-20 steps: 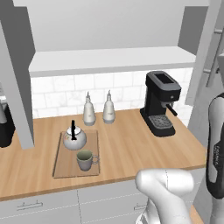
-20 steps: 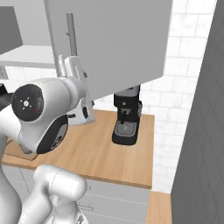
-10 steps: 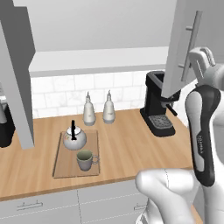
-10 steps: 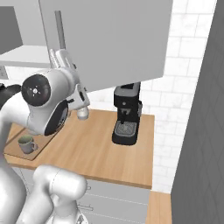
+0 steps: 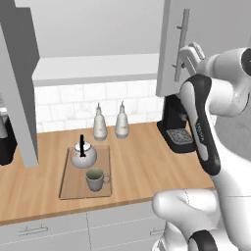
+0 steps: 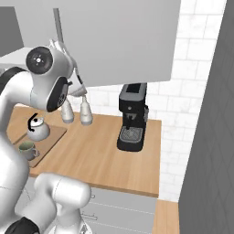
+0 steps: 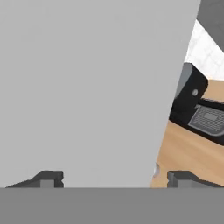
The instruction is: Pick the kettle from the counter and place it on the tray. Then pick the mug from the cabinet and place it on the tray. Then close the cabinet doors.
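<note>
Claw [image 7: 114,178] gapes wide against the right cabinet door [image 5: 169,54], whose bar handle [image 5: 181,45] stands vertical.

Black espresso machine [image 5: 177,128] stands at the back right of the worktop, against the white tile backsplash [image 5: 63,103], metal drip grate at its base. Two white bottles [image 5: 110,122] upright side by side near the wall, left of the machine. Dark appliance [image 5: 6,142] at far left edge, partly hidden.
</note>
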